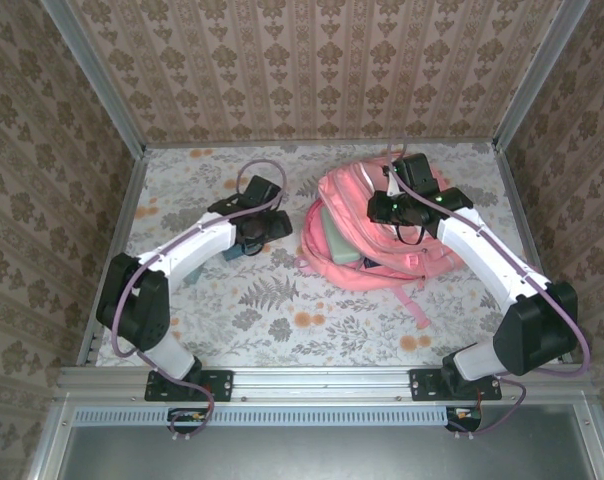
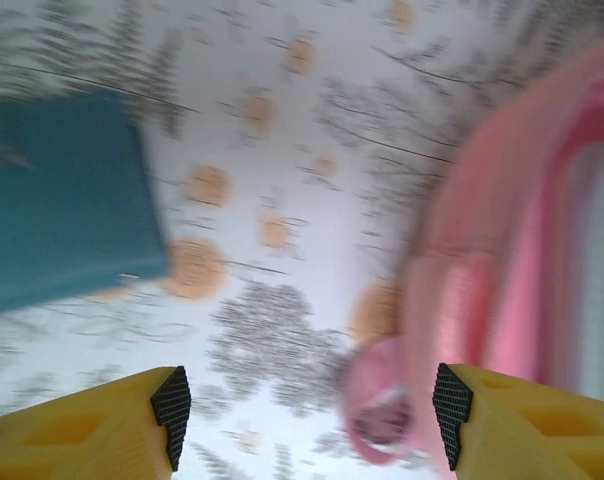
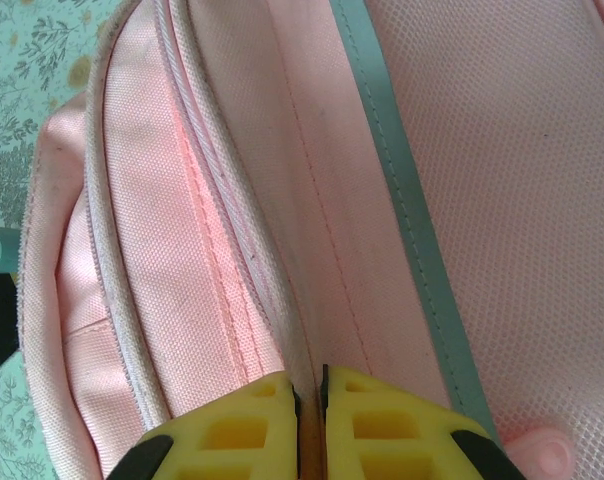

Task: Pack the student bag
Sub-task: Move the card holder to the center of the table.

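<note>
**Bag** (image 1: 367, 245): pink, lying on the table (image 1: 282, 320) with its mouth turned toward the left arm. A pale flat item (image 1: 338, 240) sits in the opening.

**Right gripper** (image 3: 309, 390): on top of the bag, fingers (image 3: 367, 420) pressed together on a fold of its fabric. It is probably pinching the fold to hold the mouth open for loading.

**Left gripper** (image 2: 309, 410): just beside the bag's mouth, fingers (image 2: 170, 402) wide apart, with nothing between them and touching nothing.

**Book** (image 2: 62, 200): teal, flat on the table left of the bag and apart from it. Likely the next thing to go in.
</note>
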`<state>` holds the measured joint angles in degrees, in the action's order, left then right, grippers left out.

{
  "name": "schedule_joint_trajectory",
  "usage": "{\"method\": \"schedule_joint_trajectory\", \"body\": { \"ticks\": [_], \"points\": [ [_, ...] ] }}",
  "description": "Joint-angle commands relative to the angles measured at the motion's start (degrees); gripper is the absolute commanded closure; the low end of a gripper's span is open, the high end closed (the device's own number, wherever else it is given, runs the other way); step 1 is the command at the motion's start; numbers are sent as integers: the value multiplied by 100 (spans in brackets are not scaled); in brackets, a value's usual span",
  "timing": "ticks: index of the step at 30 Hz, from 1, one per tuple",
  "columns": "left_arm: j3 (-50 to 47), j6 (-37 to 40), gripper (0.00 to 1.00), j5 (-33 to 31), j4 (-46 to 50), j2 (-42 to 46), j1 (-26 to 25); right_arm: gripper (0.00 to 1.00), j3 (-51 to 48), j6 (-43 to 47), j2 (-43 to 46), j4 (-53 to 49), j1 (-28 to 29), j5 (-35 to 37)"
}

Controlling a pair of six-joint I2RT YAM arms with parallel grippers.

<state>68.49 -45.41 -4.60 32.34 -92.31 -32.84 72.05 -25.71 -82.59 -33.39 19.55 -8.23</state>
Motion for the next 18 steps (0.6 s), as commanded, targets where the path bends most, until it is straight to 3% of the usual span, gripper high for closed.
{"method": "schedule_joint_trajectory", "body": {
  "ticks": [1, 7, 18],
  "points": [
    [-71, 847, 29, -428, 657, 118, 403, 88, 246, -35, -53, 43, 194, -276],
    [-235, 1545, 22, 417, 93, -241, 1312, 88, 295, -83, -178, 44, 377, -248],
    [637, 2148, 19, 1215, -140, -1688, 1955, 88, 358, -46, -208, -89, 484, -183]
  ]
}}
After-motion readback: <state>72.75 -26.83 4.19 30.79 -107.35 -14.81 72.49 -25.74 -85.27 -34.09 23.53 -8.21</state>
